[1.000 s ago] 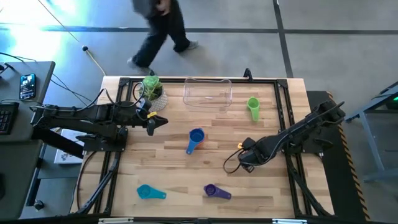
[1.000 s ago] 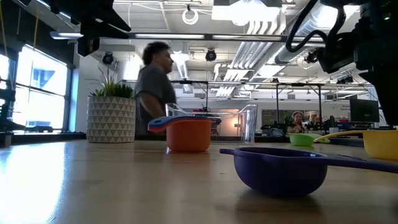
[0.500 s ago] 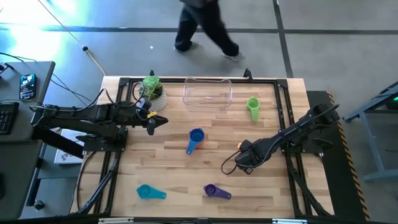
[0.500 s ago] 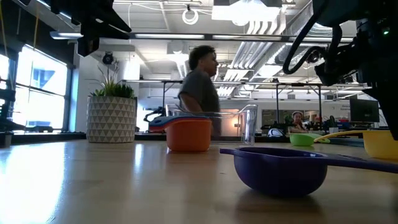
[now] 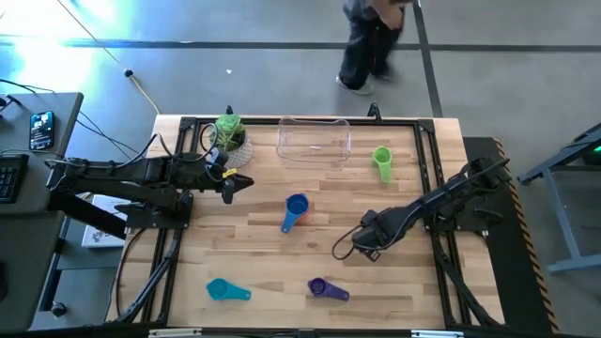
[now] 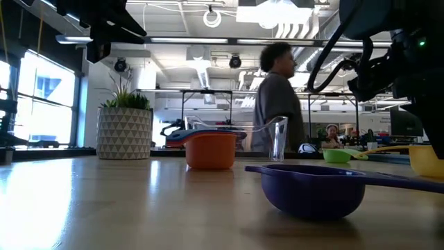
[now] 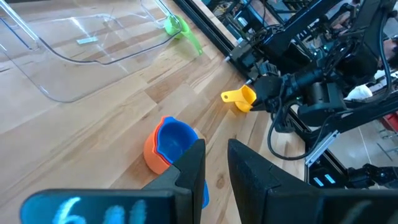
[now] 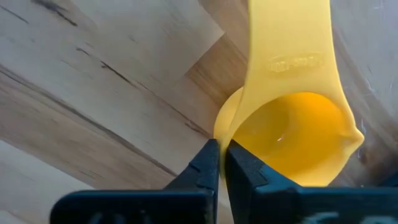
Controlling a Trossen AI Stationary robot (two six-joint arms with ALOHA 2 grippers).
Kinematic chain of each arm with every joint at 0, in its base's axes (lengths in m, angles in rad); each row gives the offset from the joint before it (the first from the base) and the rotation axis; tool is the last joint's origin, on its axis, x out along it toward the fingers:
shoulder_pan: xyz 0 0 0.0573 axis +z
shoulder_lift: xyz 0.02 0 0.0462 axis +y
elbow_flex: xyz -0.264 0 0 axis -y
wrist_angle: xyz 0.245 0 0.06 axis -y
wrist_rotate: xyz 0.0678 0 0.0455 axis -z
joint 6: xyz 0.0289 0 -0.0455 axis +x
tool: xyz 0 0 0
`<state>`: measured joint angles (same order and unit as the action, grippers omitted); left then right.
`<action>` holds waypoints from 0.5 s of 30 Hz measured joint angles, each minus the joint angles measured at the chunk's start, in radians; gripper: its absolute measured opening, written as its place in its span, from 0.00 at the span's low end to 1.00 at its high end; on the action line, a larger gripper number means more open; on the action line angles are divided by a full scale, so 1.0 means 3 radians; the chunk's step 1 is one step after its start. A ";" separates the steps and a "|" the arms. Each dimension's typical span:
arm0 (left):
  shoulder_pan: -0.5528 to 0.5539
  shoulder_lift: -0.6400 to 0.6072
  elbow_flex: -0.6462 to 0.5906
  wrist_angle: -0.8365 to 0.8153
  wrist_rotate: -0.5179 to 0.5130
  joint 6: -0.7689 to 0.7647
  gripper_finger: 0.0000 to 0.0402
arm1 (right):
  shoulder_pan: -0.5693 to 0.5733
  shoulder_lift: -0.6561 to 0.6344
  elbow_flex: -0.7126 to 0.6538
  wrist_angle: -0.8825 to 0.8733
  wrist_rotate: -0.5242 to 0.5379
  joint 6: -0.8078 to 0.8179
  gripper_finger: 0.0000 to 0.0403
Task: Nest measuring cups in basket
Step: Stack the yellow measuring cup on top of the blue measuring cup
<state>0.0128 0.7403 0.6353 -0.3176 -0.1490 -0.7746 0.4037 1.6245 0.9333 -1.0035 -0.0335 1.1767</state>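
Step in hand: pickup of the yellow cup point(image 8: 292, 134); the right gripper point(image 8: 221, 163) is low over the wood right of table centre, its fingers closed on the cup's rim, one inside the bowl and one outside, as far as the wrist view shows.

The basket point(image 5: 314, 141) stands at the far edge, holding no cup; the green cup point(image 5: 382, 161) lies just to its right.

The blue cup point(image 5: 296, 208) sits inside the orange cup point(image 7: 152, 152) near table centre; the teal cup point(image 5: 222, 290) and the purple cup point(image 5: 322, 288) lie near the front edge.

The left gripper point(image 7: 214, 165) waits at the left, near the plant pot point(image 5: 231, 138), fingers a little apart.

Next move, in my judgement: lift without letting the cup tip, then carry it to the blue and orange cups to nest it there.
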 joint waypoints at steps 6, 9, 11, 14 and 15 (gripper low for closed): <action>0.0001 0.0001 0.0000 -0.0006 0.0046 0.0001 0.15 | -0.0061 -0.0014 0.0143 0.0001 -0.0021 -0.0028 0.01; 0.0000 0.0000 0.0000 -0.0044 0.0048 0.0000 0.15 | -0.0067 -0.0014 0.0324 -0.0004 0.0130 -0.0062 0.01; 0.0001 0.0000 0.0000 -0.0068 0.0052 -0.0037 0.15 | -0.0089 -0.0014 0.0463 0.0000 0.0216 -0.0120 0.00; 0.0001 0.0001 0.0000 -0.0117 0.0053 -0.0210 0.15 | -0.0154 -0.0014 0.0671 0.0000 0.0372 -0.0276 0.00; 0.0000 0.0001 0.0000 -0.0116 0.0053 -0.0272 0.15 | -0.0185 -0.0014 0.0737 0.0002 0.0426 -0.0338 0.00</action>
<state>0.0128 0.7406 0.6353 -0.3523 -0.1329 -0.8563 0.3483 1.6203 1.1543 -1.0028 0.0944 1.0752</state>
